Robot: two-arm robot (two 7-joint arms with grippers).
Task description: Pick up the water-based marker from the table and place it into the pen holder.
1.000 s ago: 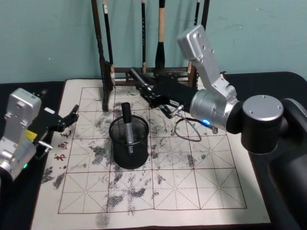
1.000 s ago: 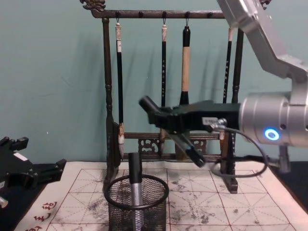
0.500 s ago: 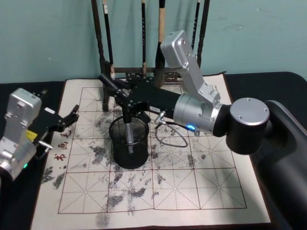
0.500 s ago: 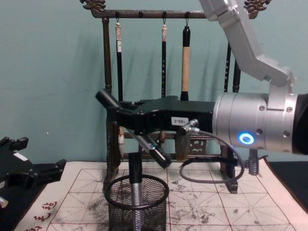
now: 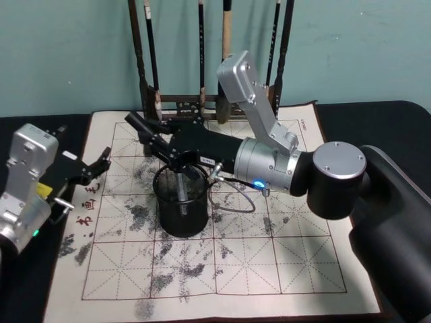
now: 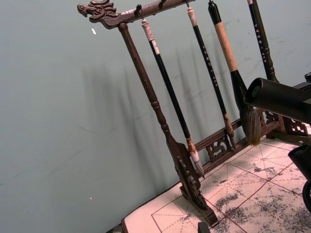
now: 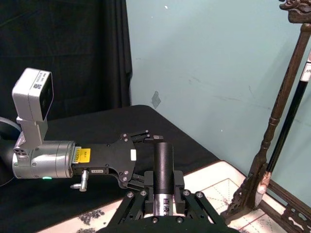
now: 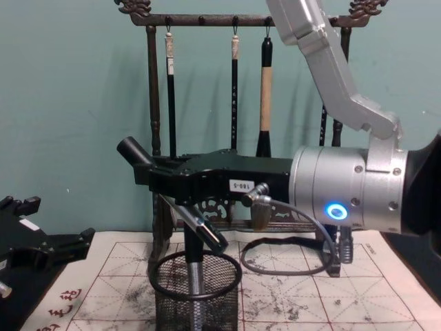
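Reaching in from the right, the right hand [image 5: 163, 147] has its fingers closed around the middle of the water-based marker [image 8: 204, 232] and holds it at a slant. The marker's dark upper end points up toward the robot's left. Its lower end hangs over the mouth of the pen holder [image 5: 182, 217], just above the rim in the chest view. Whether that end touches the second marker [image 8: 196, 277], which stands upright inside the mesh cup, cannot be told. The pen holder sits on the cream mat [image 5: 269, 259], which is printed with a red grid and lies on the dark tabletop [image 5: 377, 113]. The wooden brush rack [image 8: 154, 103] stands behind the pen holder. A second ago the right hand was farther back and to the right, close to the rack, and the marker was well clear of the cup. Half a second ago it had come nearer. Now it has swung further left and lower, bringing the marker's lower end over the opening. The left hand [image 5: 94, 168] is at the mat's left edge with its fingers apart and empty, unchanged from the earlier frames, as are the pen holder and the marker standing in it.
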